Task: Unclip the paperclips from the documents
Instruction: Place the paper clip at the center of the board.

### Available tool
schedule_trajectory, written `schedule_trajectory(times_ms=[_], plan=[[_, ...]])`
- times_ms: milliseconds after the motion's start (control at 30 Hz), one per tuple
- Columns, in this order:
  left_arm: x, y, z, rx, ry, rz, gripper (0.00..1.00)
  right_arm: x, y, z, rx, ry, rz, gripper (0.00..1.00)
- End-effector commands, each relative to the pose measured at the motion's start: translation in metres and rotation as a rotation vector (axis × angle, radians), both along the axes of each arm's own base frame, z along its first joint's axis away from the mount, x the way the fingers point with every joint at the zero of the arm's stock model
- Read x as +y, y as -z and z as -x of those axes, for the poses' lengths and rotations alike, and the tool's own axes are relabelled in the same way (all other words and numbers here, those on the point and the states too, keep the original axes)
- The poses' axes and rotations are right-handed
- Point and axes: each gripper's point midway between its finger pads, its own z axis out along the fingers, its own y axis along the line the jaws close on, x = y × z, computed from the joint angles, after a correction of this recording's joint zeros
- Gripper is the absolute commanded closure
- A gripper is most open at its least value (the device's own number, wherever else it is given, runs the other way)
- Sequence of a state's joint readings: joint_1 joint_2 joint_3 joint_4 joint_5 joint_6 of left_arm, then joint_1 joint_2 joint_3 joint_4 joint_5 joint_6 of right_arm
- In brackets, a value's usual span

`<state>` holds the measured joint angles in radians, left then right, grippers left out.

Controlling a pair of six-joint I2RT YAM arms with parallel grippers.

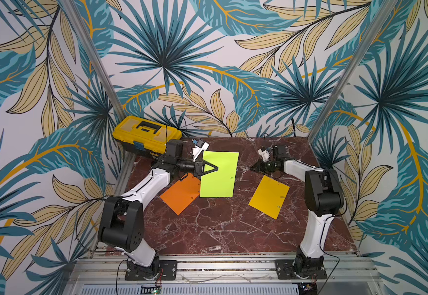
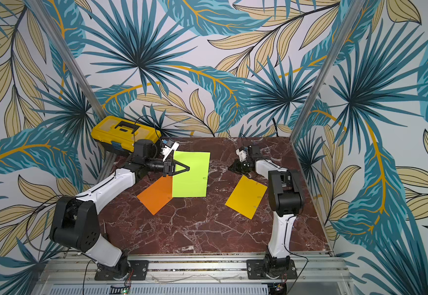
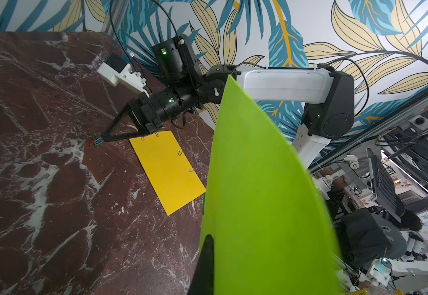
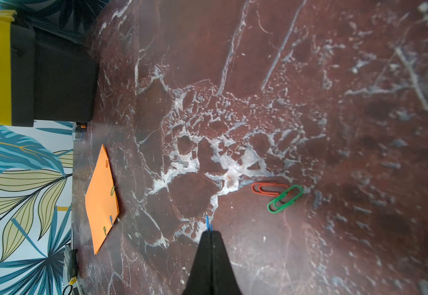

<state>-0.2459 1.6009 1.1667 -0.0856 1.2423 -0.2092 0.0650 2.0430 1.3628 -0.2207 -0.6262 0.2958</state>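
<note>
Three docs, agreed? Where's each?

Agreed. We see the lime green sheet [image 1: 219, 178] held up off the worktop [image 1: 220, 229] w/ the left end effector [image 1: 217, 169] pinching its edge, tips pressed together on the paper. In the left wrist view the sheet bows up from that grip.

And the other two?

Orange sheet [image 1: 179, 198] lies flat, one corner under the green one in both top views. Golden yellow sheet [image 1: 269, 196] lies flat, well apart, near the right arm.

Right end effector [image 4: 209, 233]?

Jaws pressed together on a blue paperclip [image 4: 209, 224]; we see its end poking past the tips, close to the marble. Just beside it a red paperclip [image 4: 266, 188] & a green paperclip [image 4: 284, 199] lie loose on the worktop, touching at one end.

Re: clips on the docs?

We count four paperclips [image 4: 112, 190] on the orange sheet's edges in the right wrist view, four on the yellow in the left wrist view, and one on the green sheet's edge facing the right arm in the top views. Too small to tell more.

Anything else?

Yellow toolbox [image 1: 146, 132] at the back corner, behind the left arm.
</note>
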Motion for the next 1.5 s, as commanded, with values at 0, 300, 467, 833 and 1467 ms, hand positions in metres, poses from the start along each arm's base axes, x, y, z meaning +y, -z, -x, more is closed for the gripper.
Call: schedule_trajectory(times_ms=[0, 300, 467, 833, 1467], plan=[[0.004, -0.01, 0.004, -0.048, 0.004, 0.014, 1.0, -0.005, 0.01, -0.003, 0.034, 0.027, 0.012, 0.96], [0.004, -0.009, 0.004, -0.048, 0.001, 0.012, 1.0, -0.01, 0.022, -0.009, 0.06, 0.051, 0.036, 0.95], [0.004, -0.009, 0.004, -0.046, 0.001, 0.012, 1.0, -0.012, 0.029, -0.01, 0.08, 0.064, 0.043, 0.95], [0.004, -0.009, 0.004, -0.048, 0.001, 0.012, 1.0, -0.014, 0.034, -0.013, 0.099, 0.077, 0.05, 0.87], [0.005, -0.009, 0.003, -0.049, -0.007, 0.009, 1.0, -0.016, -0.007, 0.012, 0.026, 0.06, 0.062, 0.71]])
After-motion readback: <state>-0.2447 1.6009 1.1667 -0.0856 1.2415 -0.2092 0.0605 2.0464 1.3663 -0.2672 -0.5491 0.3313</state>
